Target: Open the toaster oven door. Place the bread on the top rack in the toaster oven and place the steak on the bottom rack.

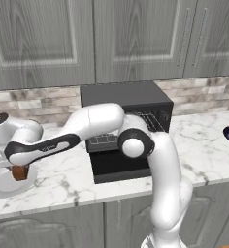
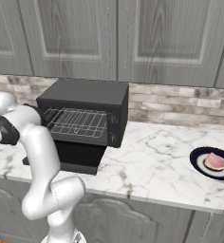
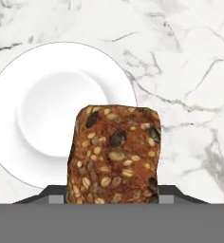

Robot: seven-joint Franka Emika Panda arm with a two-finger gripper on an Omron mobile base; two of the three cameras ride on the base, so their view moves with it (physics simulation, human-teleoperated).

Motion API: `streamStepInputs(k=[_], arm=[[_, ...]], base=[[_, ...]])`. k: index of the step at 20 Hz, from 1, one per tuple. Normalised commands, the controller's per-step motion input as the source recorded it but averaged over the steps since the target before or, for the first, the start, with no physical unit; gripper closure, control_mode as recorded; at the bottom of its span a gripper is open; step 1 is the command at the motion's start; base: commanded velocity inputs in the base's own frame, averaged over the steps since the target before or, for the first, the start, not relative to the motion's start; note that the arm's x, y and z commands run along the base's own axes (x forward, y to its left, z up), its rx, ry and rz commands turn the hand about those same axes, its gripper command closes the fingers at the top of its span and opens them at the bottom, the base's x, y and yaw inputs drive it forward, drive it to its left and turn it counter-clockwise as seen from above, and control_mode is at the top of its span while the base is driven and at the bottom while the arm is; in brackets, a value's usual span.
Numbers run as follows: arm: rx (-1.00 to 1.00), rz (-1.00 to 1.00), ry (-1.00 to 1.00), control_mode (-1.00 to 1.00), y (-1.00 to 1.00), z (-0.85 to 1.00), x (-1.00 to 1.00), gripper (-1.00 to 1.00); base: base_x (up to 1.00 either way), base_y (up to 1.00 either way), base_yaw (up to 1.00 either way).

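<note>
While the toaster oven door [image 1: 120, 167] lies folded down at centre frame, the gripper [image 1: 20, 170] at lower left holds the bread [image 3: 113, 154] above a white plate [image 3: 19, 95].

Jaws part-closed on the seeded loaf piece, which looms large low in the hand view, plate behind at upper left; it looks light, firm-crusted yet crumbly, so a gentle squeeze across its flat sides seems best; top rack [image 2: 78, 121] sits exposed mid-left in the right base view; steak [image 2: 214, 162] waits on a dark plate [image 2: 199, 167] far right.
</note>
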Motion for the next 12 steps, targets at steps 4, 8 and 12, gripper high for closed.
streamStepInputs(k=[4,8,12], arm=[[0.00,-0.18,-0.02,-1.00,-0.71,0.43,-0.03,1.00],[0.00,-0.25,0.00,-1.00,-0.89,0.54,0.00,1.00],[0.00,-0.27,0.00,-1.00,-0.93,0.62,0.00,1.00]], base=[[0.00,0.00,0.00],[0.00,0.00,0.00],[0.00,0.00,0.00]])
